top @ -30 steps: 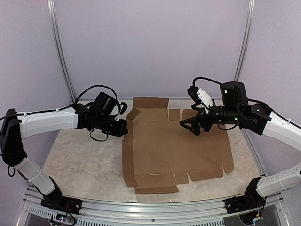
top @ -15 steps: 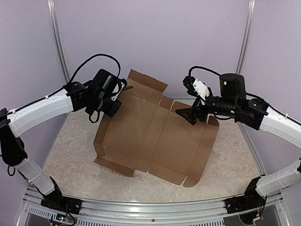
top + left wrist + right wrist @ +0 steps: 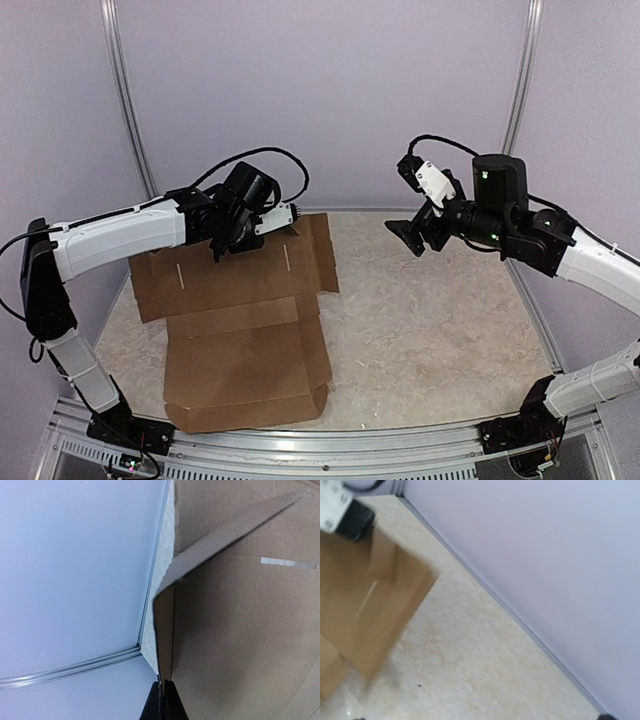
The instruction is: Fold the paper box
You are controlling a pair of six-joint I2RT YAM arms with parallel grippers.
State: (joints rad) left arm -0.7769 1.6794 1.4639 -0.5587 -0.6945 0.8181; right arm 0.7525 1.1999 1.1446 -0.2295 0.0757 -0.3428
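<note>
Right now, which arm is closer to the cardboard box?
Left. The left gripper is pinched shut on the far edge of the cardboard box. The right gripper hangs open in the air off to the box's right, not touching it.

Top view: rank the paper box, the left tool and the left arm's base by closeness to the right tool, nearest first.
1. paper box: its right flap reaches toward the open right tool.
2. left tool: just left of that flap, shut on the box's far edge.
3. left arm's base: near-left corner, farthest.
</note>
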